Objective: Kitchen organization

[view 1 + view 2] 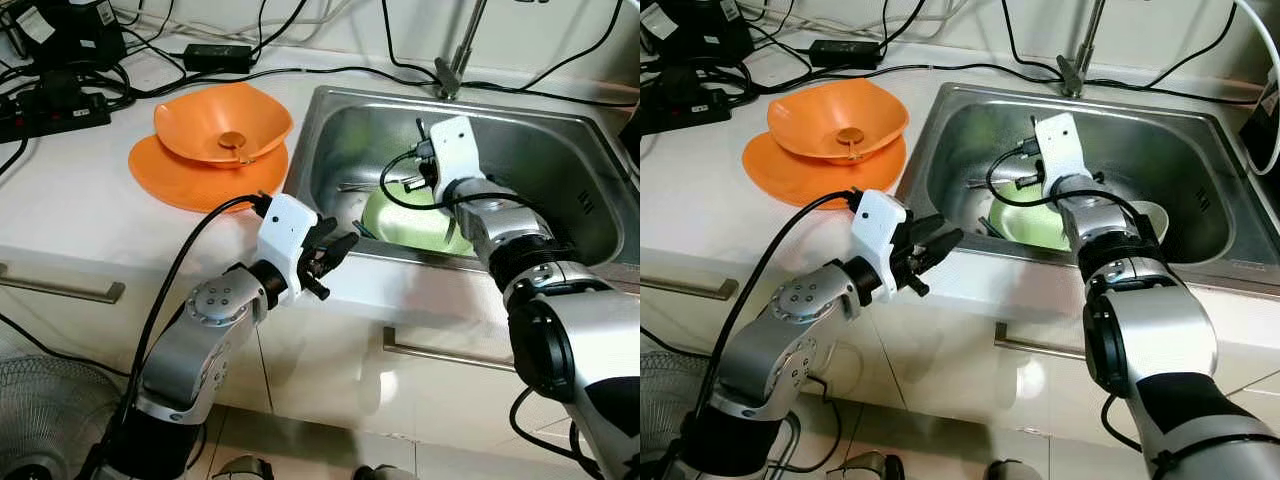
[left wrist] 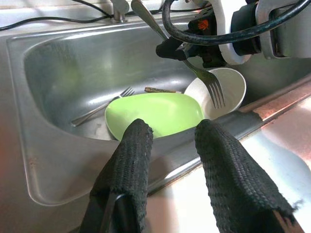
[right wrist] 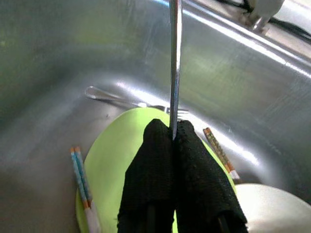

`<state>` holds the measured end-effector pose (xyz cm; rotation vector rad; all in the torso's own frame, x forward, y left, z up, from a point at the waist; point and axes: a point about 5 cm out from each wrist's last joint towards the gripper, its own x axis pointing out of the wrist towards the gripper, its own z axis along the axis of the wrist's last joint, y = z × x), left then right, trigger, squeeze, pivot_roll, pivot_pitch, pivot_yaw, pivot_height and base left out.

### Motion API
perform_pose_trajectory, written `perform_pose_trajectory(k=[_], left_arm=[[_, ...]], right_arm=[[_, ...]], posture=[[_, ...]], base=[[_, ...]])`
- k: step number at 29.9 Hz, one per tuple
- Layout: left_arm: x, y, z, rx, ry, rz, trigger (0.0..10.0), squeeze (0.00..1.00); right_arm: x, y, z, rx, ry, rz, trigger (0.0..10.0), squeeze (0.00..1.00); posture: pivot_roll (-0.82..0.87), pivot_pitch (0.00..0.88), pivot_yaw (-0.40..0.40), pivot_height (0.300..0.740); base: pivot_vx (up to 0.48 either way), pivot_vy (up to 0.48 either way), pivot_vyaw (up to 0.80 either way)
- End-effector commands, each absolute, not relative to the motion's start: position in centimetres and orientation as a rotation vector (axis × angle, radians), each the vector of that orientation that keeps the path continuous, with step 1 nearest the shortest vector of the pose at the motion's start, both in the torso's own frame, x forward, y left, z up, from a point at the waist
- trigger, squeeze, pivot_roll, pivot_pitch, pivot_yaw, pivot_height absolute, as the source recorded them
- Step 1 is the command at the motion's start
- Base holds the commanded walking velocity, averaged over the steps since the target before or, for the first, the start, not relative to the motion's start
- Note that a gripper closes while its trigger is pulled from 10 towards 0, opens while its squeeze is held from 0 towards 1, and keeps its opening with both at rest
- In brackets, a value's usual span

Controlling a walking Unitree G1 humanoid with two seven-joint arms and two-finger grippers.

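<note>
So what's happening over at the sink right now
The robot is clearing dishes from the steel sink. Its right end effector is shut on a fork, holding it above the green plate and white bowl in the basin. A second fork and some chopsticks lie in there too. The left end effector hovers open at the sink's front edge. Two orange dishes sit stacked on the counter.

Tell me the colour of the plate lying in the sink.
Light green; the plate shows best in the left wrist view.
</note>
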<state>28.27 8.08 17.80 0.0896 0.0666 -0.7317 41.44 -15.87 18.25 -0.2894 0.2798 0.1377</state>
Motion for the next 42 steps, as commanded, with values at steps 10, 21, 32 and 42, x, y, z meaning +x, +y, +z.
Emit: perform_pose_trajectory(k=[10, 21, 32, 42], left_arm=[[27.9, 7.7, 18.0, 0.103, 0.066, -0.753, 10.0, 0.0], [27.8, 7.8, 18.0, 0.105, 0.07, -0.752, 10.0, 0.0], [27.8, 7.8, 18.0, 0.104, 0.068, -0.746, 10.0, 0.0], [27.9, 7.7, 17.9, 0.098, 0.067, -0.747, 10.0, 0.0]], right_arm=[[40.4, -15.4, 15.1, -0.322, 0.4, 0.178, 10.0, 0.0], [39.8, -14.8, 13.7, -0.34, 0.444, 0.217, 10.0, 1.0], [41.1, -14.4, 17.1, -0.302, 0.24, 0.179, 10.0, 0.0], [42.4, -15.2, 24.8, -0.17, -0.12, 0.097, 10.0, 0.0]], posture=[[0.04, 0.045, -0.034, 0.74], [0.05, 0.037, -0.038, 0.74], [0.04, 0.037, -0.036, 0.74], [0.02, 0.053, -0.028, 0.74]], base=[[0.0, 0.0, 0.0], [0.0, 0.0, 0.0], [0.0, 0.0, 0.0], [0.0, 0.0, 0.0]])
